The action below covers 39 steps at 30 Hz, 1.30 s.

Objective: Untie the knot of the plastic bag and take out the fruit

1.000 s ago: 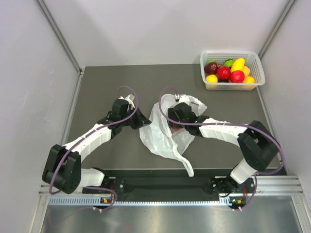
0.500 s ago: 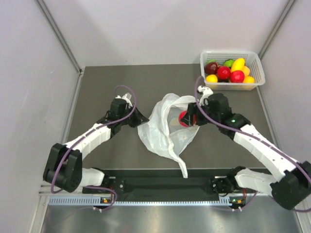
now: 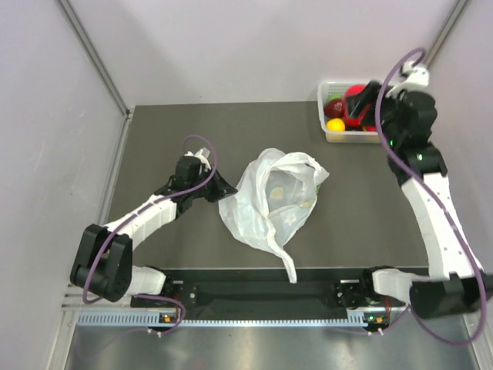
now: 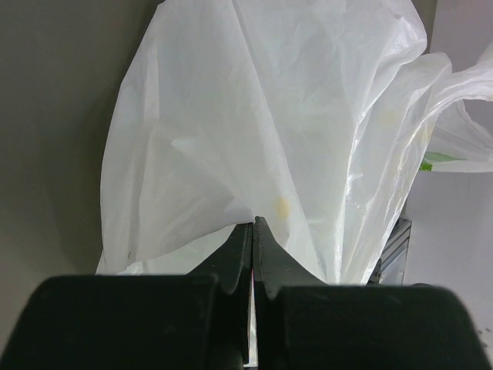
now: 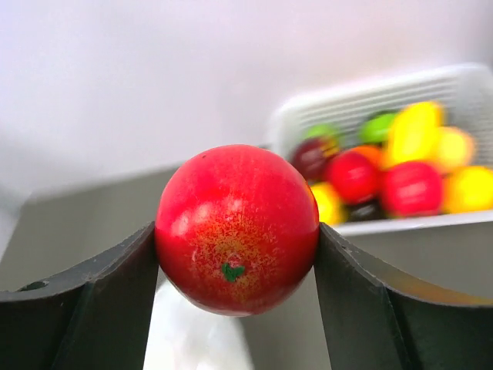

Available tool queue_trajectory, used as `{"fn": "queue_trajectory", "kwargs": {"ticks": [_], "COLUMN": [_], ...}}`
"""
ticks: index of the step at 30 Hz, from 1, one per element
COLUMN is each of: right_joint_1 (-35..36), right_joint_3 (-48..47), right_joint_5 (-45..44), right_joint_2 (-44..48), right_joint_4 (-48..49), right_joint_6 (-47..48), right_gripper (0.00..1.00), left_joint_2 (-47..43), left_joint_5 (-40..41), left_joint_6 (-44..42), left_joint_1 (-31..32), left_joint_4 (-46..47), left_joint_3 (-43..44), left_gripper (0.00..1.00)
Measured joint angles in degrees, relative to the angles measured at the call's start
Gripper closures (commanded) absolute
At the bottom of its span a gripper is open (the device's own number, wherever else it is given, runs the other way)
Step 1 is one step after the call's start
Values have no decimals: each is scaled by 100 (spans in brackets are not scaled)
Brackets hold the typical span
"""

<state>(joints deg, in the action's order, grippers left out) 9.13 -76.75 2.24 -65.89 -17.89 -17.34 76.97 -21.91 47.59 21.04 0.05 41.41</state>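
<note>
The plastic bag (image 3: 269, 202) lies crumpled and open in the middle of the dark table. My left gripper (image 3: 224, 189) is shut on its left edge; in the left wrist view the fingertips (image 4: 253, 226) pinch the white film of the bag (image 4: 254, 116). My right gripper (image 3: 359, 105) is raised over the white basket (image 3: 343, 138) at the back right. It is shut on a glossy red round fruit (image 5: 237, 229), which fills the gap between the jaws of the gripper (image 5: 237, 240). From above, this fruit (image 3: 354, 95) shows beside the black fingers.
The basket (image 5: 339, 104) holds several fruits: red, yellow, green and a dark red one (image 3: 334, 106). Grey walls enclose the table on the left, back and right. The right arm's cable loops above the basket.
The right arm has lifted the red fruit out of the bag and carried it right and back to above the basket. The left gripper has kept its hold on the bag.
</note>
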Motion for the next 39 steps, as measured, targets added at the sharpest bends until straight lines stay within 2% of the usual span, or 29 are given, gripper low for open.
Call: {"fn": "queue_trajectory", "kwargs": {"ticks": [4, 7, 11, 13, 16, 19, 22, 23, 24, 34, 39], "right_joint_1": [-1102, -1753, -2345, -2538, -2785, -2931, -2970, -2964, -2953, -2911, -2796], "right_joint_3": [-800, -1488, -3193, -3838, -4360, -4492, -4520, -4520, -4520, -4920, -3821], "right_joint_5": [-909, -1239, -997, -785, -435, -111, 151, 232, 308, 667, 885], "right_joint_2": [-1508, -2761, -4601, -5200, -5788, -6067, -6218, -6242, -6255, -6017, -4638], "right_joint_4": [468, 476, 177, 9, -168, -302, -404, -444, -472, -693, -518], "right_joint_6": [-581, -894, -1130, -1237, -1399, -1491, -1539, -1539, -1550, -1456, -1255], "right_gripper": [100, 100, 100, 100, 91, 80, 53, 23, 1, 0, 0], "left_joint_2": [-92, -243, -466, -529, -581, -588, -588, -588, -588, -584, -584], "left_joint_5": [-94, -146, -188, -214, -273, -278, -282, -295, -299, -317, -278], "left_joint_6": [-94, -136, -216, -256, -289, -341, -382, -393, -404, -415, -485], "left_joint_1": [0, 0, 0, 0, 0, 0, 0, 0, 0, 0, 0], "left_joint_4": [-11, -15, -13, -15, -17, -24, -39, -42, -37, -2, -7], "left_joint_3": [0, 0, 0, -11, -59, -118, -157, -160, -160, -184, -181], "left_gripper": [100, 100, 100, 100, 100, 100, 100, 100, 100, 100, 95]}}
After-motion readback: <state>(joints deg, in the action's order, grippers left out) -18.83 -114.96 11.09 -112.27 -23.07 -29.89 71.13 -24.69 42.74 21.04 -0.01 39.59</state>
